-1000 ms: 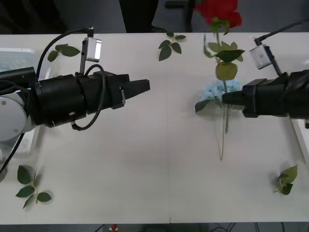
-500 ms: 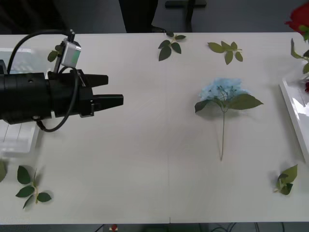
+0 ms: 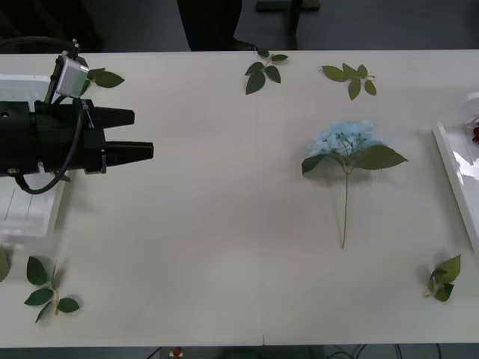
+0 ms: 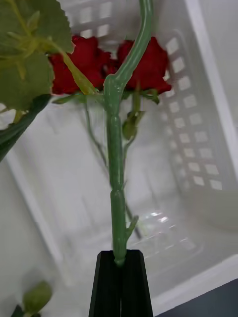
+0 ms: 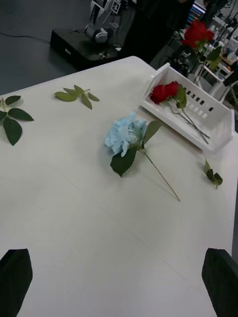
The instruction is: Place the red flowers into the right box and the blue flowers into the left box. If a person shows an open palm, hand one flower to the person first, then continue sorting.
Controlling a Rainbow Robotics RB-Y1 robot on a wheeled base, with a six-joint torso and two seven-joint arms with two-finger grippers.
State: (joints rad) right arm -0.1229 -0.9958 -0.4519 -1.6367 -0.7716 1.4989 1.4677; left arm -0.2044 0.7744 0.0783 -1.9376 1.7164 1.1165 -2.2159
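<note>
Right gripper (image 4: 119, 260): clenched on a red rose (image 4: 113, 163) stem above the right box (image 4: 198, 148); lower, then release.
Left gripper (image 3: 123, 134): spread, idle at table's left edge.

Lighting's even and soft, coming from overhead. The table (image 3: 224, 224) is bright with barely any shadow. Glare spots sit on the right box (image 4: 198, 148) floor just past the right gripper (image 4: 119, 257), and the roses beyond look soft.
</note>
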